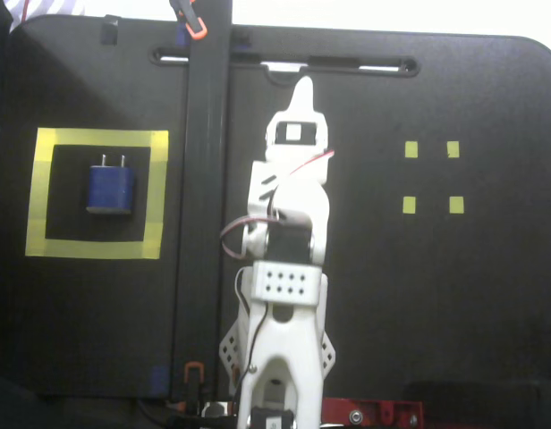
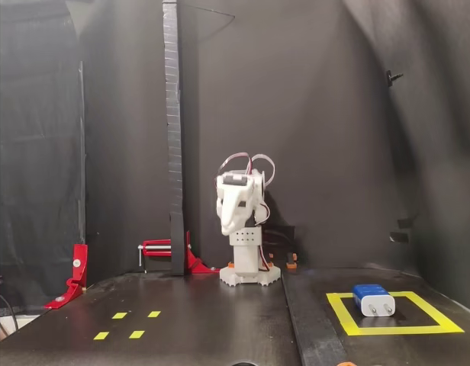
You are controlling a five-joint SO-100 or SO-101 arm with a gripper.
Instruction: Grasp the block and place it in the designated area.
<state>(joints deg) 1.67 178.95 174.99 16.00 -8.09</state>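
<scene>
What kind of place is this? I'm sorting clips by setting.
Likely a hobby robotics test bench: black-draped backdrop, a black table with a yellow tape square holding a blue block, and a small white arm with its gripper.

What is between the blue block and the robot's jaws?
In a fixed view from above, a flat black strip runs between the block and the gripper; otherwise only yellow tape and bare black table.

White arm folded low over its base, the hand pointing to twelve o'clock in a fixed view, jaws together, holding nothing.
</scene>
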